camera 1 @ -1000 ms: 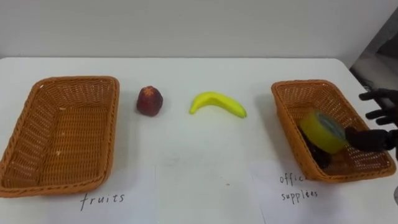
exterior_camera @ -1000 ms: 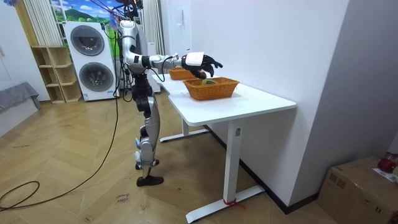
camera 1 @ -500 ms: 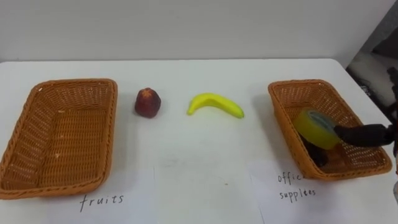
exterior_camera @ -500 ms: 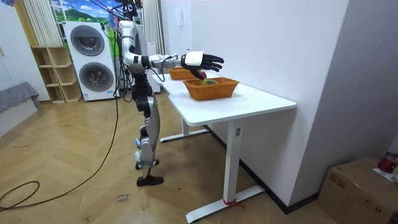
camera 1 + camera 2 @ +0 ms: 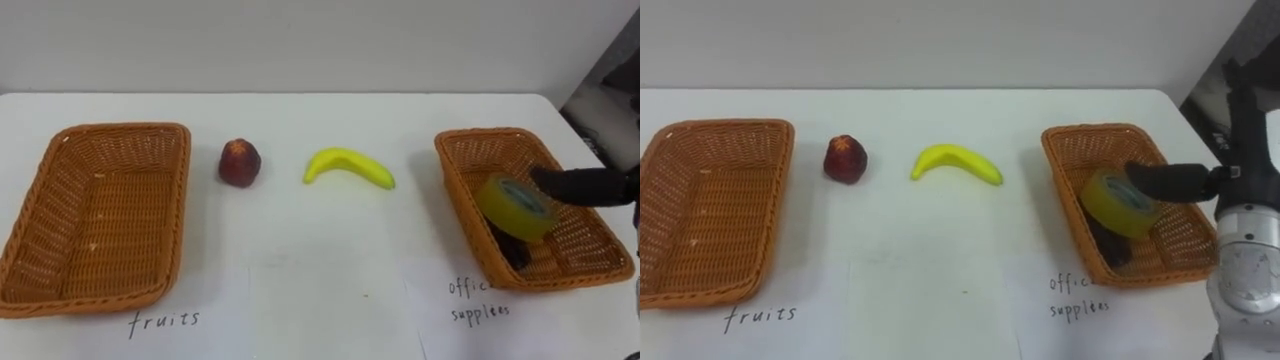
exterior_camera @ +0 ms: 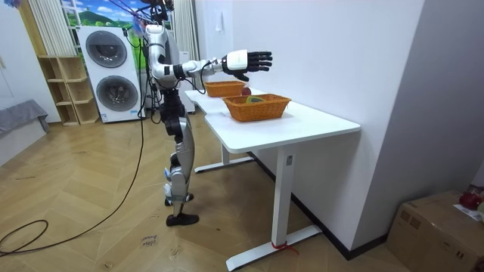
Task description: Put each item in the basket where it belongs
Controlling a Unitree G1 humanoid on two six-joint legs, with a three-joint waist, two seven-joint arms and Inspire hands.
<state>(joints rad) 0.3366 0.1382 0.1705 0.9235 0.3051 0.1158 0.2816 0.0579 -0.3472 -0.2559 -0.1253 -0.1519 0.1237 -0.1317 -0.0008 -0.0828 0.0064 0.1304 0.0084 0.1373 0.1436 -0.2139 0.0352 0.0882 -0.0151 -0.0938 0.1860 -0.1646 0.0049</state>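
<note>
The smooth white table [image 5: 320, 265] stands against a pale wall, on a herringbone wood floor [image 6: 91, 219], with stacked washing machines [image 6: 106, 49] behind the robot. Between two woven wicker baskets lie a round reddish fruit [image 5: 240, 162] and a curved banana [image 5: 348, 166]. The left basket [image 5: 178, 210] is rectangular; the right basket [image 5: 462, 190] holds a glossy yellow tape roll [image 5: 515, 207]. The right hand [image 6: 246, 60] hovers above it, fingers straight and apart

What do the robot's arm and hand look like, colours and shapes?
The right hand has a white casing over its back and slim black fingers. Seen close in the right eye view, the forearm is a rounded, silver-grey shell. In the room view the arm looks pale grey with darker sections at the joints.
</note>
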